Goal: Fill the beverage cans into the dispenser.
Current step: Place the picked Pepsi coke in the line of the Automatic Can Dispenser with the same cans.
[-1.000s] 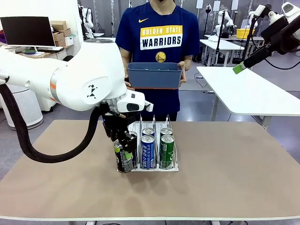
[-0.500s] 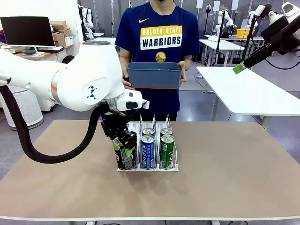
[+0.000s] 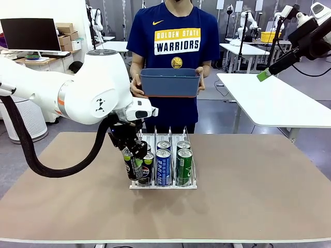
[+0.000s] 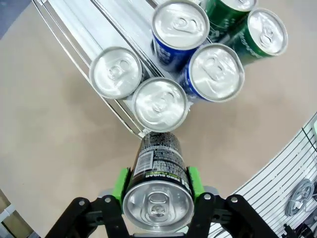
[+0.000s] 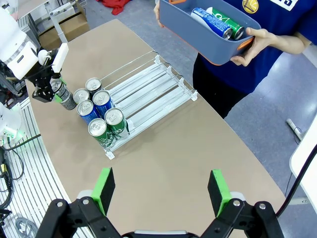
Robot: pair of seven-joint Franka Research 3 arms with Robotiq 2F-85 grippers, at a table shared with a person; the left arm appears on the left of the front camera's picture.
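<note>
My left gripper (image 3: 133,155) is shut on a dark beverage can with a yellow-green band (image 3: 133,164), held tilted just off the table at the dispenser's (image 3: 170,138) front left corner. In the left wrist view the gripper (image 4: 157,184) grips that can (image 4: 157,158) below its silver top, its base next to the left lane's front can (image 4: 160,103). The lanes hold a Pepsi can (image 3: 147,168), blue-white cans (image 3: 163,166) and green cans (image 3: 184,165). My right gripper (image 5: 161,191) hangs open high above the table, far from the dispenser (image 5: 148,89).
A person stands at the far side holding a blue-grey bin (image 3: 170,82) with both hands. The bin (image 5: 198,29) contains more cans (image 5: 218,22). The rear halves of the dispenser lanes are bare rails (image 4: 89,29). Open tabletop lies right of the rack.
My left gripper has lifted the dark can off the table and tilted it, drawing it slightly left, which uncovers the Pepsi can in the left lane. The right arm has stayed still.
</note>
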